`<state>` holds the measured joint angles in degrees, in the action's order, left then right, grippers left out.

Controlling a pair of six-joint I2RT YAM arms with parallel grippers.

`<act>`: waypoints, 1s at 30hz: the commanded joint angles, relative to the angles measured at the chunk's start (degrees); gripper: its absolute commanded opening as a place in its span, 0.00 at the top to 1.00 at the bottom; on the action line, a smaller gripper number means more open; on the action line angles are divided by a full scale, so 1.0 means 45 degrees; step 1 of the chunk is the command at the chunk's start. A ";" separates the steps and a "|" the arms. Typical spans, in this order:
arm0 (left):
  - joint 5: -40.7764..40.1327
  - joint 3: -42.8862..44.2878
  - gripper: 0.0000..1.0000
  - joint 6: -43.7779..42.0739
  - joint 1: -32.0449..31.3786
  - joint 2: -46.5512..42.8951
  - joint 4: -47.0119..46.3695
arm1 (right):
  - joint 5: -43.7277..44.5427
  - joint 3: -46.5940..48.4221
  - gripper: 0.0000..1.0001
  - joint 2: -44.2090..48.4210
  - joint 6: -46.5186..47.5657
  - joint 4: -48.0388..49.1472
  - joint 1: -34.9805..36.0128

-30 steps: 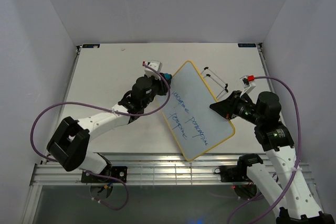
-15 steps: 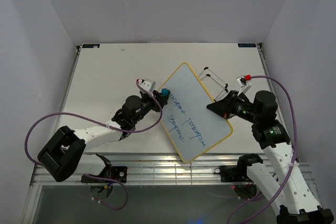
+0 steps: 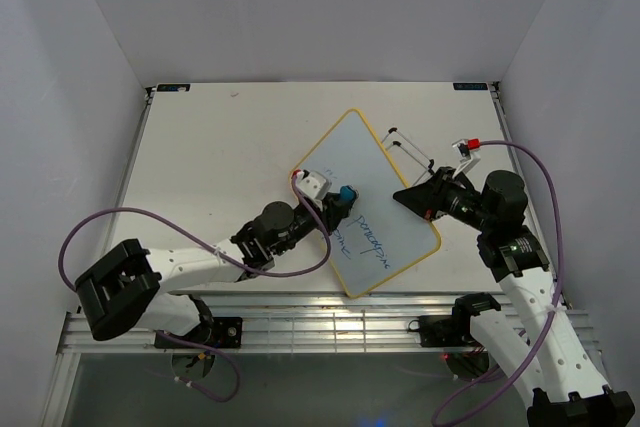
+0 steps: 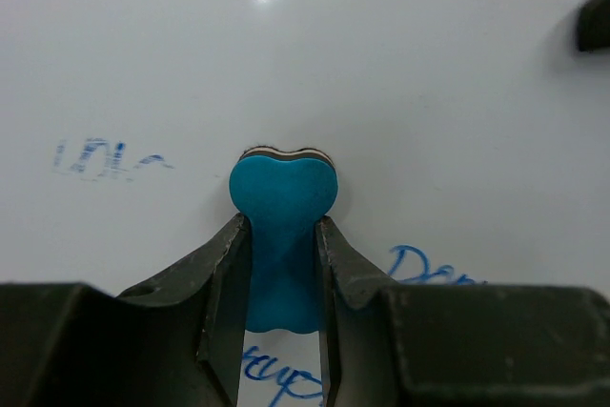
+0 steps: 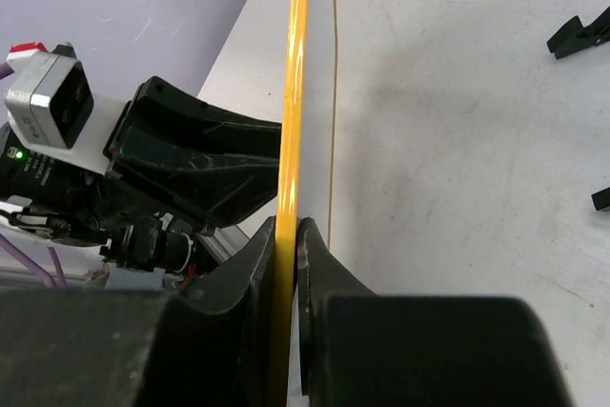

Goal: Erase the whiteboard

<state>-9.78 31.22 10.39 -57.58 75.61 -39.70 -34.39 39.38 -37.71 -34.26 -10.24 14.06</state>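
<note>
On the left, a small blue eraser (image 4: 283,193) is gripped tightly by the left tool (image 3: 340,201) and pressed against the glossy white face of the whiteboard (image 3: 360,152). The whiteboard is set diagonally, right of centre on the counter (image 3: 200,147), with blue writing (image 3: 372,240) on its lower part. On the right, its yellow edge is pinched between the closed jaws of the right tool (image 3: 406,197).

Bright, even overhead light — one glare streak on the whiteboard (image 4: 410,83), shadows soft.
</note>
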 commanded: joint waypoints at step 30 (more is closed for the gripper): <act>0.1200 0.2496 1.00 -0.0402 0.1835 0.0639 0.3372 | -0.2651 0.1367 0.92 0.0998 -0.1215 0.1827 0.0429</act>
<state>-1.74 41.65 5.80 -51.40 79.37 -30.79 -32.12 39.55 -36.05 -35.66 -14.48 14.13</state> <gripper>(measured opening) 0.383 0.155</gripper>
